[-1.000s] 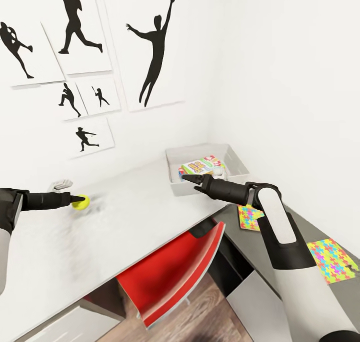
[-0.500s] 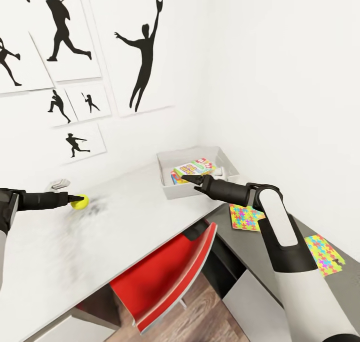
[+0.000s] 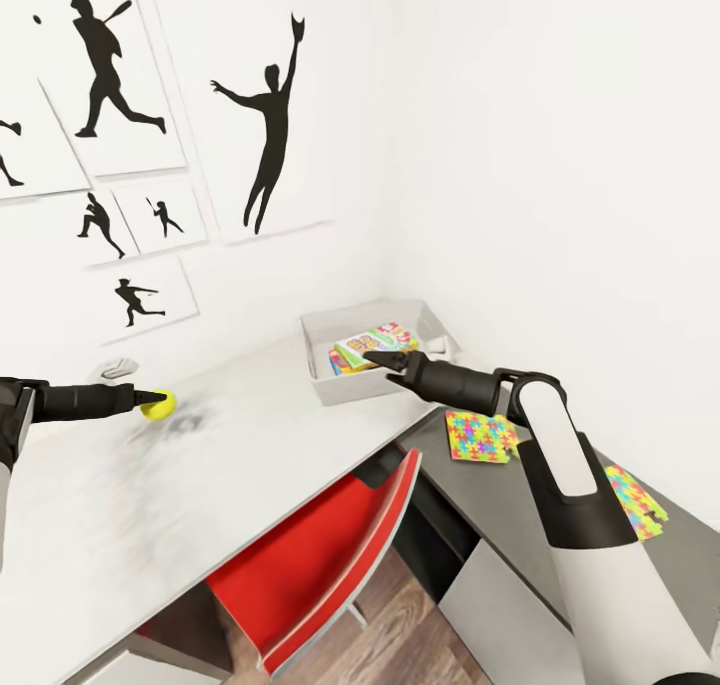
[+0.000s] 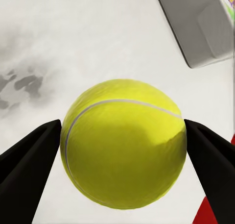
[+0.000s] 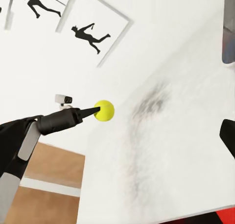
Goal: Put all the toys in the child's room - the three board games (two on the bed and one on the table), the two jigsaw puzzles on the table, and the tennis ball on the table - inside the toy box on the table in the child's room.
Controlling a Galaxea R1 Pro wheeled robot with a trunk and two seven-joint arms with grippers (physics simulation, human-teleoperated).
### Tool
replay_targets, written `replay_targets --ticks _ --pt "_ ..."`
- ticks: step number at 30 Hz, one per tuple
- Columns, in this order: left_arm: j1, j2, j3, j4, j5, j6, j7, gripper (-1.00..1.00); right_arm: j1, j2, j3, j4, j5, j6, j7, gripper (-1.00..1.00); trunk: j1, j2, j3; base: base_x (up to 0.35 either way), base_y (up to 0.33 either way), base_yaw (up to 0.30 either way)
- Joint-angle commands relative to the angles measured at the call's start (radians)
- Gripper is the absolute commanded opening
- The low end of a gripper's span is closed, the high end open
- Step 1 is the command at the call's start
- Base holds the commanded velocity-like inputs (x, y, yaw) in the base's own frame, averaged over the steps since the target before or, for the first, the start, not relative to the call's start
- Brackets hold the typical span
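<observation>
One yellow-green tennis ball point(image 4: 123, 143), white-seamed, pinched by left gripper point(image 3: 155, 401) above the table point(image 3: 150, 495). Right gripper point(image 3: 378, 360) over toy box point(image 3: 345, 386); cannot tell if parted or closed.

Both arms point(image 3: 560, 465) are white shells with black joints, tapering into slim black forearms with pointed black jaws.

No lettering can be read with certainty anywhere. The flat green, white and yellow card game box point(image 3: 372, 345) lying in the shallow light grey plastic bin point(image 3: 345, 385) carries coloured lettering on its lid, but it is too small and blurred to make out. The white wall posters point(image 3: 270, 115) bear only black silhouettes of players, without words or numbers.
</observation>
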Motion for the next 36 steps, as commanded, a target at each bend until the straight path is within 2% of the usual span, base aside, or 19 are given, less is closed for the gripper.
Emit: replay_targets --ticks 1,11,28,36 --pt "-0.001 -0.001 0.005 -0.001 -0.010 0.007 -0.009 -1.00 0.000 -0.001 0.001 -0.001 -0.010 0.001 -0.009 1.00 0.001 -0.002 0.000 0.000 0.000 -0.106" --pt "-0.001 0.000 0.005 -0.001 -0.010 0.007 -0.010 -1.00 0.011 -0.004 0.000 -0.005 -0.010 0.001 -0.003 1.00 0.001 -0.002 0.015 0.000 0.000 -0.100" --pt "-0.001 0.000 0.005 -0.002 -0.010 0.007 -0.010 -1.00 0.012 -0.004 0.000 -0.014 -0.010 0.001 -0.001 1.00 0.001 -0.002 0.022 0.000 0.000 -0.018" --pt "-0.001 0.000 0.005 -0.007 -0.010 0.007 -0.010 -1.00 0.020 -0.004 -0.009 -0.014 -0.008 0.001 0.051 1.00 0.001 -0.002 0.034 0.000 0.000 -0.107"
